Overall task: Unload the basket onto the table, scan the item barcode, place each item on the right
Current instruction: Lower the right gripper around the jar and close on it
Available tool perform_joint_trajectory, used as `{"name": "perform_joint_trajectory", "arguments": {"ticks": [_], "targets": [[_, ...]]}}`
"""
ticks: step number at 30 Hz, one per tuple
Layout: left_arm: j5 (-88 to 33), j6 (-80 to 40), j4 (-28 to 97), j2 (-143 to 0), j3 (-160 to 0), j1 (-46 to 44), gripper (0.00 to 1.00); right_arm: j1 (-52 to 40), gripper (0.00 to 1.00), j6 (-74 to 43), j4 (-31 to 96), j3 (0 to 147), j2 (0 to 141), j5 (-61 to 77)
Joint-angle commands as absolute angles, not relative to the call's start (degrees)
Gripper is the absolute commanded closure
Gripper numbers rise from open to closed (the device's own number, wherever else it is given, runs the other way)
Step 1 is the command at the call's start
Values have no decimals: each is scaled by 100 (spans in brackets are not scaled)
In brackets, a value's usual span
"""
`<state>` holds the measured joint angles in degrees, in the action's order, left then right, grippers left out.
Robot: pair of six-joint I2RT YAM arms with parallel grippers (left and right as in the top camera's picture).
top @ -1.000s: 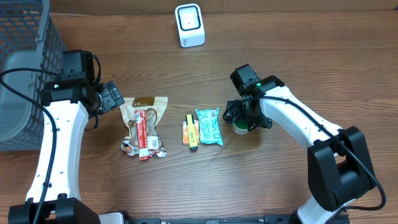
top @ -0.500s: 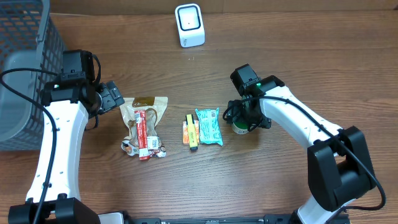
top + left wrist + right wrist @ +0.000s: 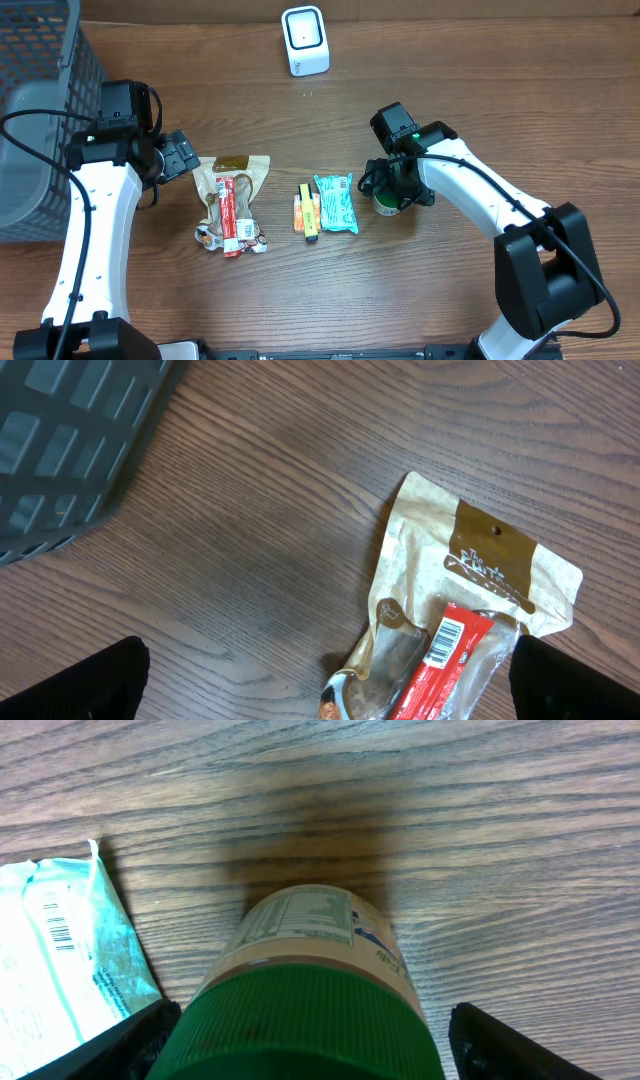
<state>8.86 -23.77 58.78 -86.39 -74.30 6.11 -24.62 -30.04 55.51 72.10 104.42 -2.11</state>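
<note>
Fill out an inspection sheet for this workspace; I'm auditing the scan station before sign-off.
Surface: wood-grain table, no spills seen.
Job's things: white scanner at the far edge; green-lidded jar upright; teal packet, yellow-orange sticks, and tan pouch with a red bar lying on it.
Clutter: nothing seen.
Grippers: left gripper, jaws wide open near the pouch, holding nothing; right gripper, jaws either side of the jar's lid, grip unclear.
Cables: black cable running along the left arm.
Surroundings: grey basket at the left side.
</note>
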Motion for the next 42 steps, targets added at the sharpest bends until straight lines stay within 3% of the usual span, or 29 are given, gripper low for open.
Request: {"name": "perform_joint_trajectory", "arguments": {"ticks": [1, 14, 21, 42], "targets": [[943, -2355, 5889, -8672, -7406, 620, 0, -2436, 14, -3072, 5518, 7231, 10473, -180], [943, -2355, 5889, -8672, -7406, 620, 0, -2449, 14, -3155, 5489, 7231, 10654, -180], [943, -2355, 5889, -8672, -7406, 620, 0, -2469, 20, -3153, 5450, 7231, 10669, -183], [943, -2355, 5889, -8672, -7406, 620, 0, -2491, 20, -3155, 5310, 7135, 10676, -185]]}}
